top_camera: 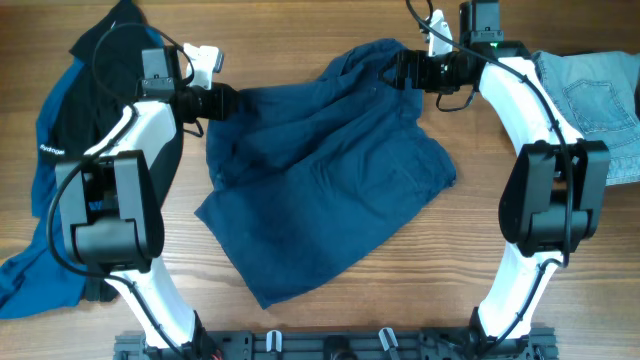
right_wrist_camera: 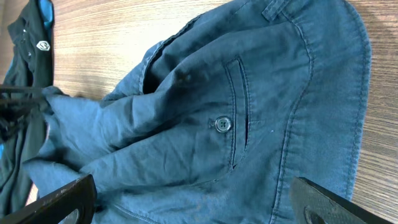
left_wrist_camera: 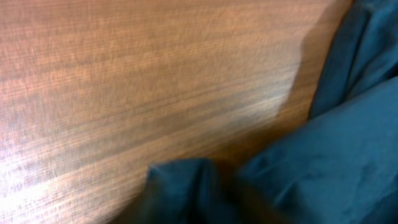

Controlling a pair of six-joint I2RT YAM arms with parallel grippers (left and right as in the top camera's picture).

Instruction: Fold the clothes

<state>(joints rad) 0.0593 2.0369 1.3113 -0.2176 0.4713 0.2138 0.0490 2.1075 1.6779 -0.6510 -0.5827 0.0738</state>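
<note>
At table centre: navy shorts lie crumpled. Right gripper sits at their 1 o'clock edge. Its fingers are spread wide, with the buttoned pocket cloth between and ahead of them, not pinched. Left gripper meets the 10 o'clock edge. The wrist view is blurred, so I cannot tell whether its fingers pinch cloth. Jacket at 9 o'clock, jeans at 2 o'clock.

No wording is reading clearly anywhere. A small white round logo is showing on the black and royal-blue fabric jacket at ten o'clock in the right wrist view. Overhead, a tiny white line of print is sitting on its black fabric at nine o'clock, too small to decipher.
</note>
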